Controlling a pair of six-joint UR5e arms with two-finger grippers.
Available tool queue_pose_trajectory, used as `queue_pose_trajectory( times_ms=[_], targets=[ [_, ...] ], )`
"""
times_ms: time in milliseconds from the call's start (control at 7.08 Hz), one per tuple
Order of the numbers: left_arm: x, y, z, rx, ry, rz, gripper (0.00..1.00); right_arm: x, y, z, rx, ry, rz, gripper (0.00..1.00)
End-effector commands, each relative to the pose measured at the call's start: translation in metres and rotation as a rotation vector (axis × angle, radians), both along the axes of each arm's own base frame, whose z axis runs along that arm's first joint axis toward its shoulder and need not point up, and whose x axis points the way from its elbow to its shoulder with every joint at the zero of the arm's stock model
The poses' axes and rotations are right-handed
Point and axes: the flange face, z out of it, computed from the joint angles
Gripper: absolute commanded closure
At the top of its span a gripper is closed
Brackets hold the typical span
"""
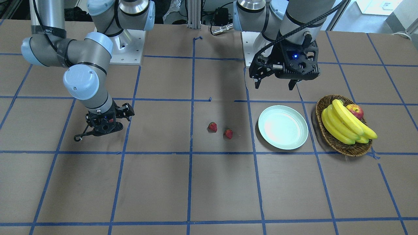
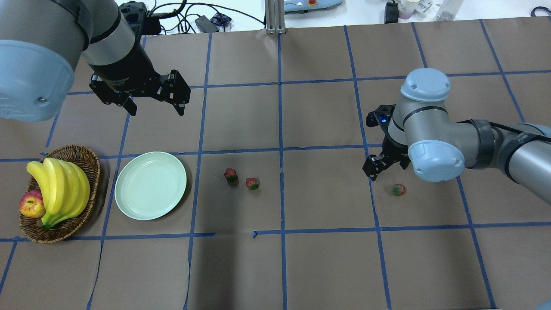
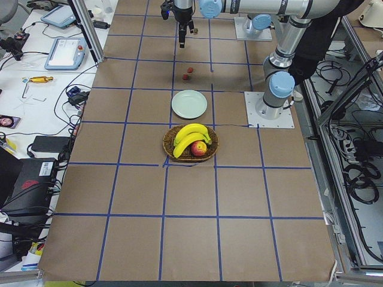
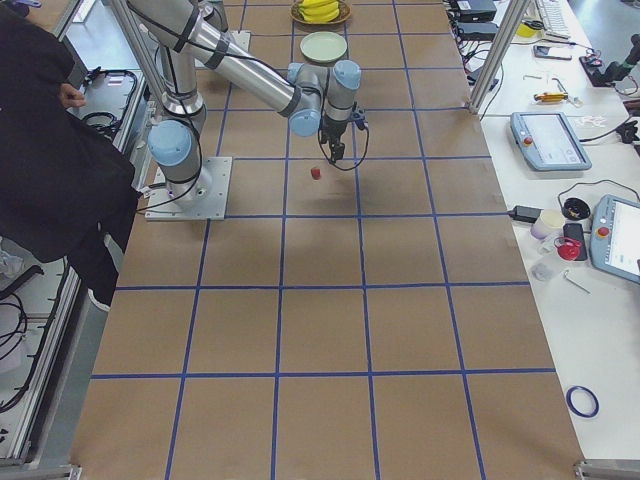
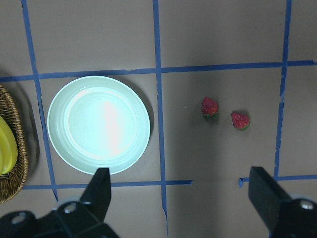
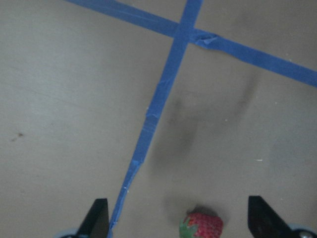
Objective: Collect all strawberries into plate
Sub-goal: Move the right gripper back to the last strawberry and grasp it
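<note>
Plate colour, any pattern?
The plate is pale mint green, plain and glossy, with no pattern. It shows best in the overhead exterior view.

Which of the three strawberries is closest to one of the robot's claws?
The lone strawberry, lying apart on the robot's right side, right by the open right gripper. The other two strawberries sit together mid-table, nearer the plate.

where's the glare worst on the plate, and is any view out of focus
Left wrist view: a white glare patch washes out the middle of the plate. Front-facing view: milder sheen on it. Overhead view: no glare there. Right wrist view: soft focus, the strawberry at the bottom edge looks blurry.
</note>
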Motion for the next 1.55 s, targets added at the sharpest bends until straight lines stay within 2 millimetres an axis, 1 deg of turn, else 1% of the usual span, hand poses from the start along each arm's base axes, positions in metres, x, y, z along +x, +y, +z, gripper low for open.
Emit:
queue_pose_trajectory(
  times_ms=[0, 283, 424, 565, 707, 989, 1131, 1272, 1413],
  targets=[
    [0.000, 0.000, -0.001, 0.001, 0.000, 0.000, 0.00, -0.010, 0.011, -0.013, 0.004, -0.003, 0.002, 0.00],
    [0.000, 0.001, 0.001, -0.002, 0.000, -0.001, 0.00, -0.009, 0.022, -0.024, 0.030, -0.005, 0.007, 0.00],
    [0.000, 0.001, 0.002, -0.003, 0.000, -0.001, 0.00, -0.009, 0.024, -0.028, 0.037, -0.006, 0.007, 0.08],
    [0.000, 0.001, 0.002, -0.005, 0.000, -0.001, 0.00, -0.010, 0.024, -0.029, 0.041, 0.002, 0.010, 0.23],
    [0.000, 0.001, 0.002, -0.003, 0.000, -0.001, 0.00, -0.014, 0.024, -0.028, 0.046, 0.042, 0.017, 0.27],
    [0.000, 0.001, 0.002, -0.003, 0.000, -0.001, 0.00, -0.014, 0.025, -0.029, 0.050, 0.046, 0.020, 0.32],
    [0.000, 0.001, 0.002, -0.003, 0.000, -0.001, 0.00, -0.014, 0.025, -0.029, 0.052, 0.048, 0.024, 0.46],
    [0.000, 0.001, 0.002, -0.003, 0.000, -0.001, 0.00, -0.016, 0.025, -0.028, 0.052, 0.059, 0.026, 0.67],
    [0.000, 0.001, 0.002, -0.003, 0.000, -0.001, 0.00, -0.016, 0.025, -0.028, 0.052, 0.059, 0.026, 0.72]
  ],
)
